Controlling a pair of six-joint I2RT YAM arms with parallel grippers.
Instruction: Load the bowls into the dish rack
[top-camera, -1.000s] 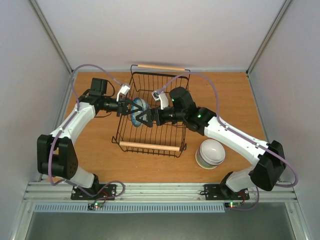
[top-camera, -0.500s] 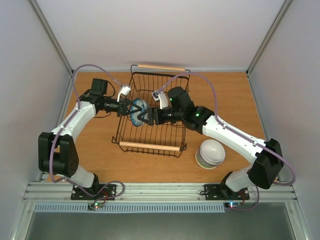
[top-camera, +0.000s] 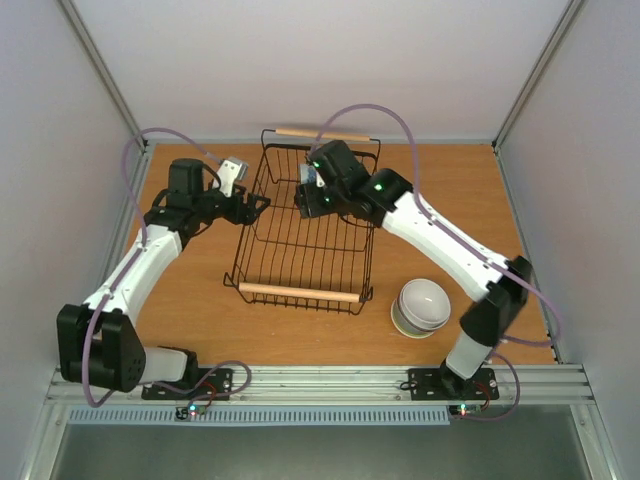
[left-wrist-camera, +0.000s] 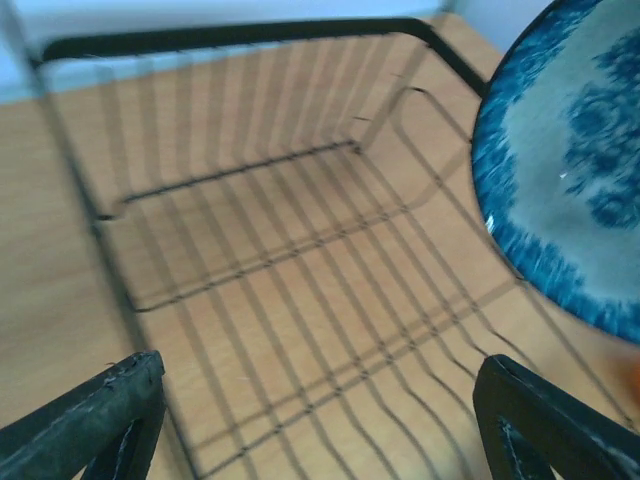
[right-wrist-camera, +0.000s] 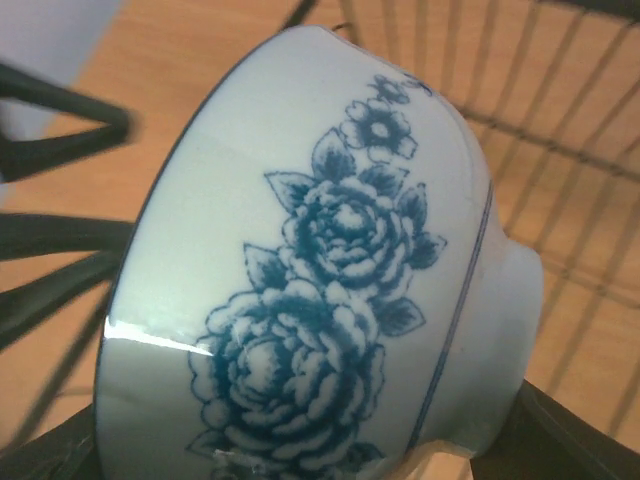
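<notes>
The left gripper (top-camera: 250, 206) hangs spread and empty at the left wall of the dish rack (top-camera: 300, 292). Over the rack's far part, the right gripper (top-camera: 310, 198) pinches the blue-patterned bowl (right-wrist-camera: 320, 280) (tilted on its side). Lower it until the wires bear it, then let go. The other bowls (top-camera: 422, 305) stand stacked right of the rack.

White arm links (top-camera: 140, 262), black joints (top-camera: 100, 340), lilac cables (top-camera: 365, 108), green status lights (top-camera: 381, 186), black wedge-shaped jaws
</notes>
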